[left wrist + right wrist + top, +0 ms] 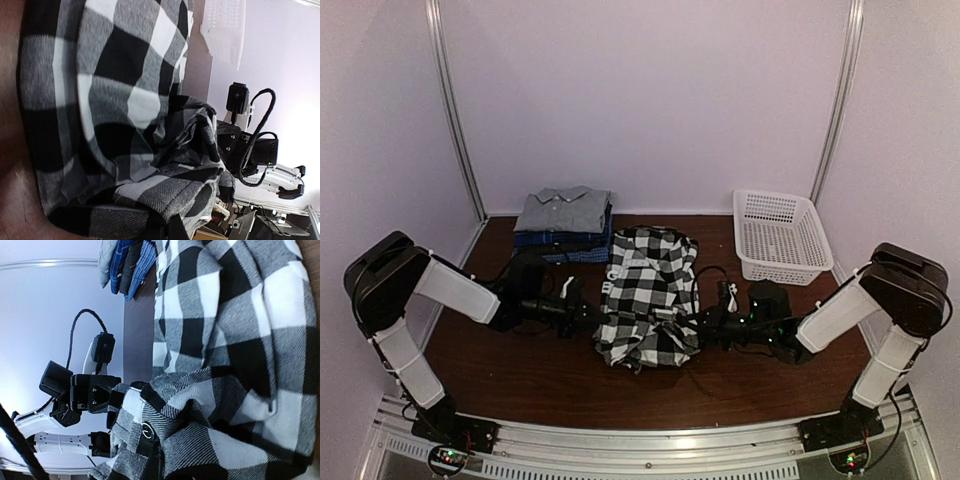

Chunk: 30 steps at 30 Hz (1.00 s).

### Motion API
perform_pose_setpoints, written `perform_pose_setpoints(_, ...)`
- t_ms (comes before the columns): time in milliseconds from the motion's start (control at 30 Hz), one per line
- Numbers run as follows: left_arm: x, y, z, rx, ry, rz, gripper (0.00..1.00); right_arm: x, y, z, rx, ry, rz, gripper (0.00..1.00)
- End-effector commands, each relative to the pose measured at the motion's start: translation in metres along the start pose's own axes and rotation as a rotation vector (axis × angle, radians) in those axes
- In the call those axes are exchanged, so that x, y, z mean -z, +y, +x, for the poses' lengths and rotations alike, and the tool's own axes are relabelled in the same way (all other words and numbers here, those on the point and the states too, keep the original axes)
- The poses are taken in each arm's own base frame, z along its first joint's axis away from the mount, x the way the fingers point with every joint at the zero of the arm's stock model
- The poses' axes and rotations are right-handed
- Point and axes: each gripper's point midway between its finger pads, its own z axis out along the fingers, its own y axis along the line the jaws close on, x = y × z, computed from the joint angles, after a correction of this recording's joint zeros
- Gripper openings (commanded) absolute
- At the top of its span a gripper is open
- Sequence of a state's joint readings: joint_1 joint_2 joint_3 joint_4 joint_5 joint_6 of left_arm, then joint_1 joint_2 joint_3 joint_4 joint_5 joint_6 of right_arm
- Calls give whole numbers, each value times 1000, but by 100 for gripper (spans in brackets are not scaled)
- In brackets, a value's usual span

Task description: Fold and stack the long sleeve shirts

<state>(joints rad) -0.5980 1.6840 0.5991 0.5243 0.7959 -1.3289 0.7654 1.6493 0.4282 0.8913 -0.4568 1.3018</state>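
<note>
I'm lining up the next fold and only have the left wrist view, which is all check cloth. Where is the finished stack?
Observer: The stack sits back left, by the far end of the check shirt.
Operator: What's on top of it?
Observer: A folded grey shirt with its collar showing, and blue shirts under it.
Operator: Has the right arm got cloth too?
Observer: Yes. The right wrist view shows cloth gathered at the right jaws, which are shut on the shirt's near right edge, opposite the left jaws.
</note>
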Motion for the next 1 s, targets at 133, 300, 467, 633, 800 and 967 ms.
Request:
perform_pose_setpoints(133,-15,0,-48,-44,-51,18,0,-17,-2,-28,-59,-40,-76,0)
perform_pose_setpoints(300,-17,-2,-56,-63,-68,12,18,-14,4,-35,-49,-66,-83,16)
perform_pose_setpoints(467,-10,-15,-65,-115,-100,1,42,-6,14,-43,15,-98,-45,36)
perform_pose_setpoints(633,2,-16,-76,-171,-130,-61,58,-2,12,-47,85,-96,38,55)
perform_pose_setpoints(800,2,-10,-79,-230,-91,-118,64,-5,0,-46,130,-60,108,62)
perform_pose_setpoints(967,1,0,-79,-261,-65,-172,67,-5,-11,-52,179,-58,194,65)
